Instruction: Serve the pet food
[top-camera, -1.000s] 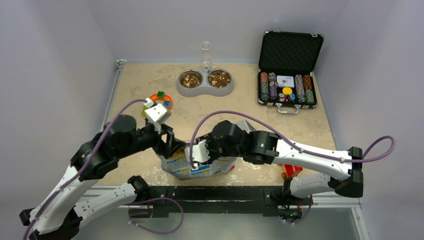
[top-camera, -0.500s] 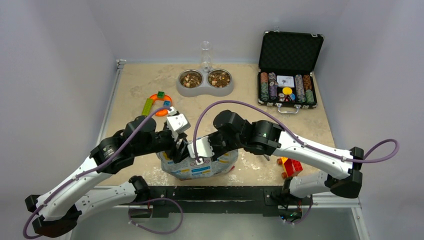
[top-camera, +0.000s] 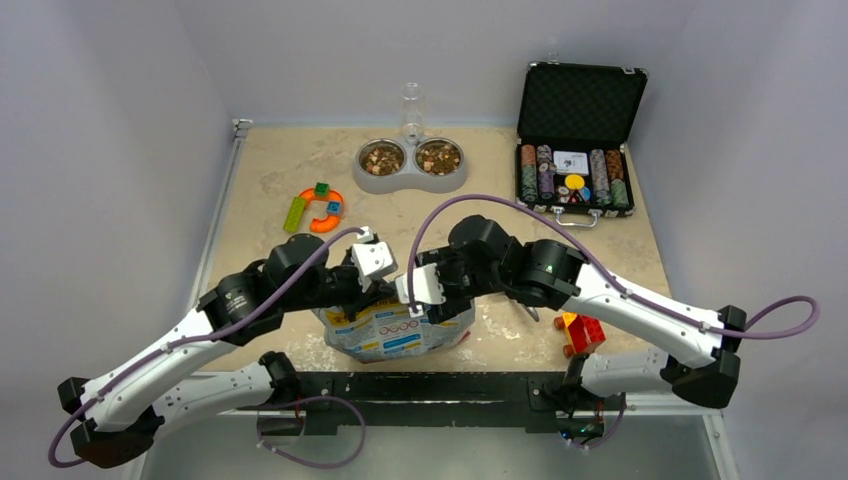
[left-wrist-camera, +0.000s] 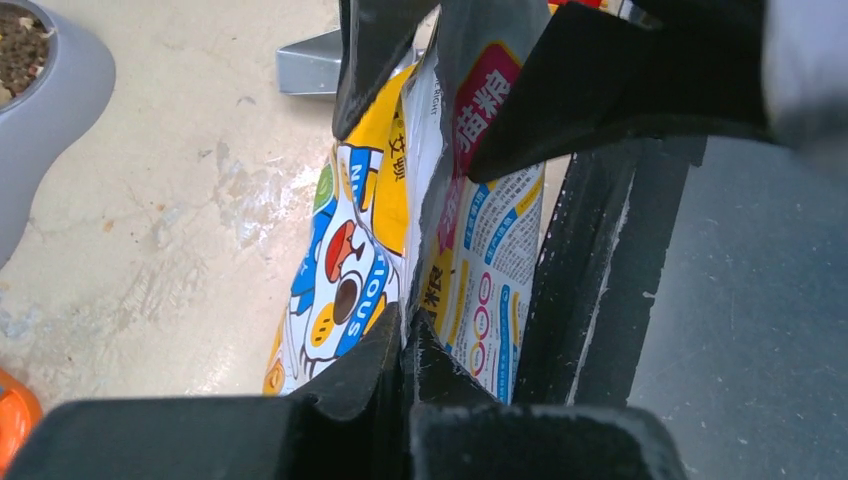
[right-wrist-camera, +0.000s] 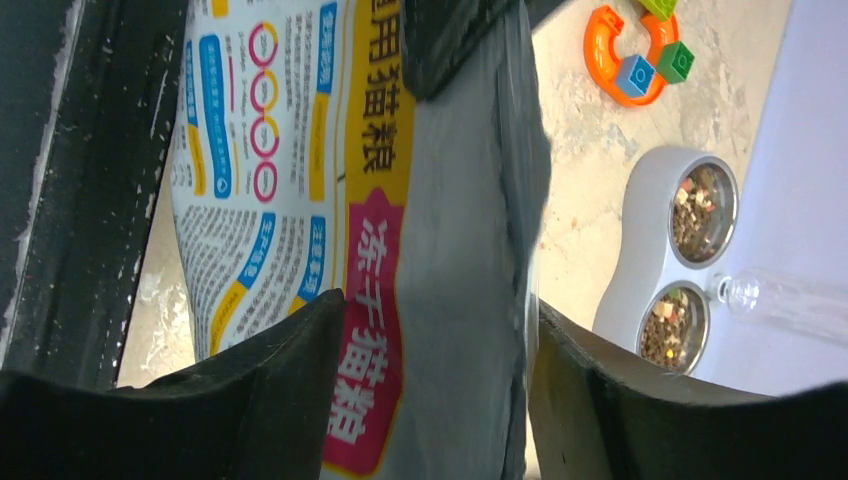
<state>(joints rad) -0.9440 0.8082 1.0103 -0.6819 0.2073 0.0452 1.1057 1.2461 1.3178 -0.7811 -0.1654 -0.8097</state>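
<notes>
The pet food (top-camera: 383, 157) lies in both cups of the grey double bowl (top-camera: 410, 180) at the back of the table; the same pet food (right-wrist-camera: 703, 212) appears at the right wrist view's right side. A printed foil bag (top-camera: 395, 335) stands at the near edge. My left gripper (top-camera: 383, 299) is shut on the bag's top edge, and the left wrist view has the left gripper (left-wrist-camera: 405, 335) pinching the bag (left-wrist-camera: 350, 260). My right gripper (top-camera: 408, 305) is open. In its own view the right gripper (right-wrist-camera: 435, 335) straddles the bag (right-wrist-camera: 450, 230) top.
An open black case (top-camera: 578, 110) of poker chips stands at the back right. A clear bottle (top-camera: 411, 108) rises behind the bowl. An orange ring with coloured blocks (top-camera: 322, 208) lies at the left. Red and yellow bricks (top-camera: 582, 330) sit near the front right.
My left gripper has swung right onto the bag and closed on its top edge. My right gripper has opened and shifted slightly right along the bag top.
</notes>
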